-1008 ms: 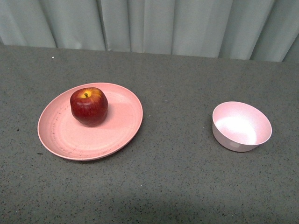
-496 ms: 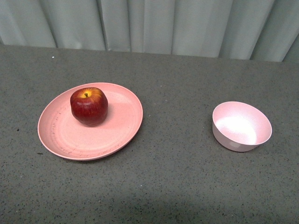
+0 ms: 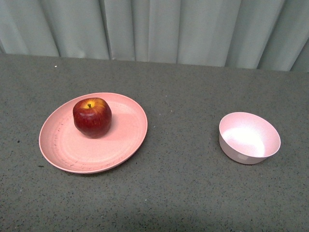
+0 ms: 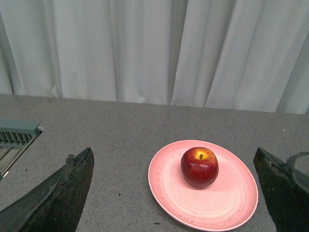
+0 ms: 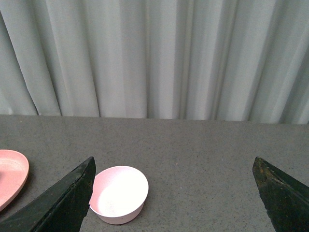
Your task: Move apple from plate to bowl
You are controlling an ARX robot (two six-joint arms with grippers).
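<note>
A glossy dark red apple [image 3: 92,117] with a yellow patch at its stem stands upright on the far part of a wide salmon-pink plate [image 3: 72,150] at the left of the table. An empty pale pink bowl [image 3: 249,137] sits to the right, well apart from the plate. Neither arm shows in the front view. In the left wrist view, the left gripper [image 4: 176,193] is open, raised above the table, with the apple [image 4: 199,167] and plate [image 4: 227,203] between its dark fingers [image 4: 67,193]. The right gripper [image 5: 174,195] is open too, and the bowl [image 5: 118,194] lies beside its finger [image 5: 67,198].
The grey speckled table [image 3: 178,193] ends at a pale pleated curtain [image 3: 154,29] along the back. A grey-green slotted fixture [image 4: 17,135] shows at the table's edge in the left wrist view. The plate's rim [image 5: 12,179] peeks into the right wrist view.
The whole scene has shifted slightly down in the front view, by about 15 pixels. Apple, plate and bowl keep their places relative to each other.
</note>
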